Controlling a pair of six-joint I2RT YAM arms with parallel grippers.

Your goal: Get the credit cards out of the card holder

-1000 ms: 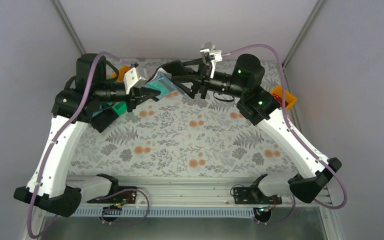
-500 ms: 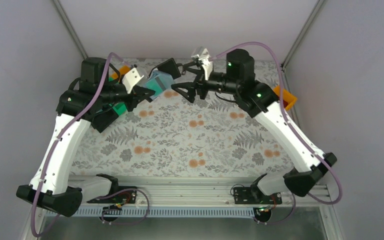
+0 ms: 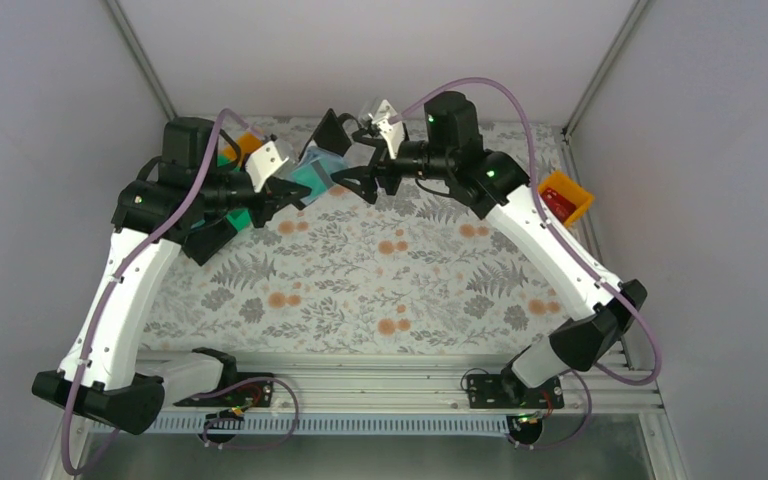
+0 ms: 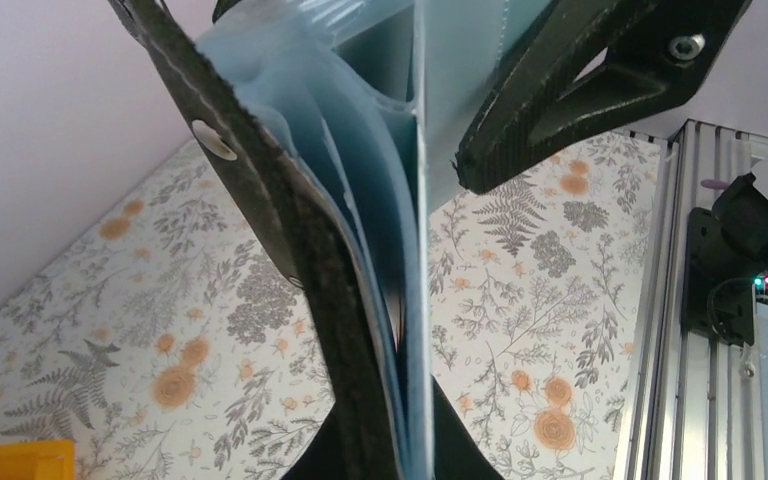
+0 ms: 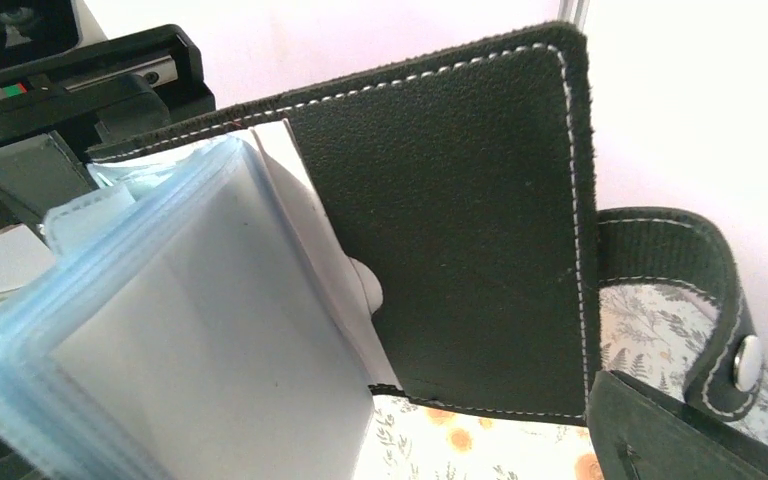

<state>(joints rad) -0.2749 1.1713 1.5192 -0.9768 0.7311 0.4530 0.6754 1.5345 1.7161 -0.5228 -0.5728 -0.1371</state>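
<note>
The left tool (image 3: 290, 190) is clamped on the card holder (image 3: 318, 160) and holds it up off the counter (image 3: 390, 270). The black cover (image 5: 480, 220) is swung wide and the pale blue pockets (image 5: 160, 330) fan toward the right tool (image 3: 356, 170). The right tool's jaws are spread wide with nothing between them. The holder sits just ahead of its fingertips, with the closing tab (image 5: 705, 300) hanging at the cover's outer edge. I judge the step to be going in for a credit card. No card edge shows clearly from either wrist, so the next move calls for a careful line-up. One finger should go either side of a single card, not a whole sleeve, followed by a straight pull away from the left tool's grip
</note>
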